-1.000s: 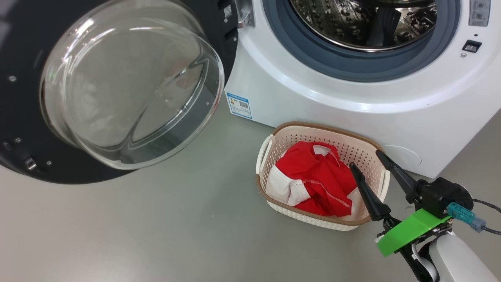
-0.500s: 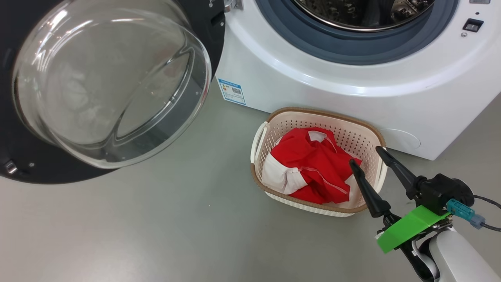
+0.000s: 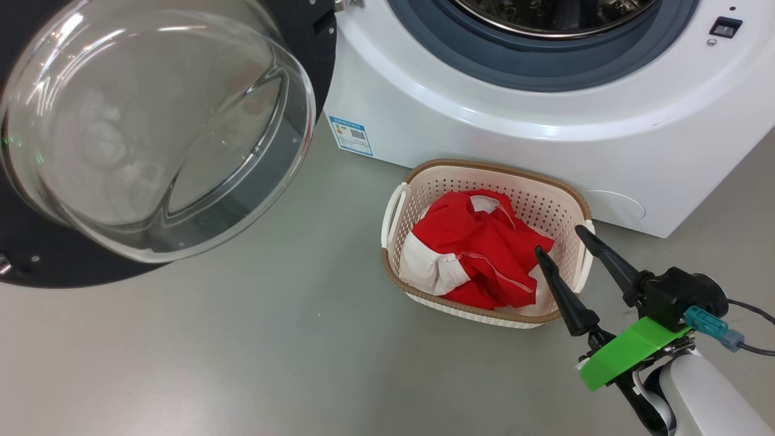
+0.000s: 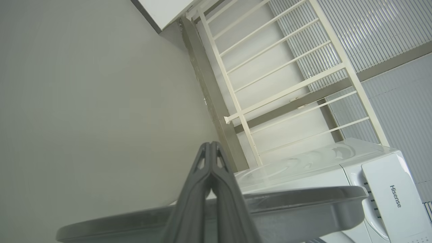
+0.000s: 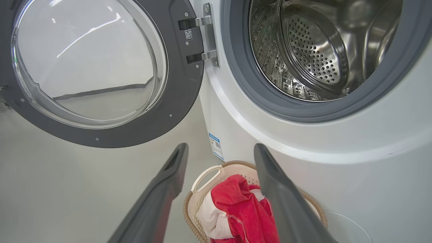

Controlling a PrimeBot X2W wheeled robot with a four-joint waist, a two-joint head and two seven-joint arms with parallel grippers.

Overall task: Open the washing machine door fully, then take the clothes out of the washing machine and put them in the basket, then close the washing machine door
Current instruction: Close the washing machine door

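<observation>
- My right end effector (image 3: pixel 557 239) is released; its two dark fingers stand spread wide with nothing between them; in the head view it hangs over the near right corner of the basket (image 3: pixel 484 171), one fingertip over the clothes (image 3: pixel 484 254), the other over the rim.
- My left end effector (image 4: pixel 211 145) is clenched, fingers pressed tip to tip on nothing; in its wrist view it points past a grey curved edge (image 4: pixel 287 202) towards a white railing (image 4: pixel 270 84); I cannot tell whether it touches that edge.
- The washing machine door (image 3: pixel 151 121) stands swung wide open on its hinge at the left of the washing machine (image 3: pixel 514 139); its glass bowl bulges out over the floor (image 3: pixel 242 351).
- The steel drum (image 5: pixel 314 50) shows perforated metal behind the grey gasket (image 5: pixel 236 67).
- The clothes, red with white panels, lie bunched inside the basket; the basket stands on the floor just before the machine's front, below the opening and to the right of the blue label (image 3: pixel 350 135).
</observation>
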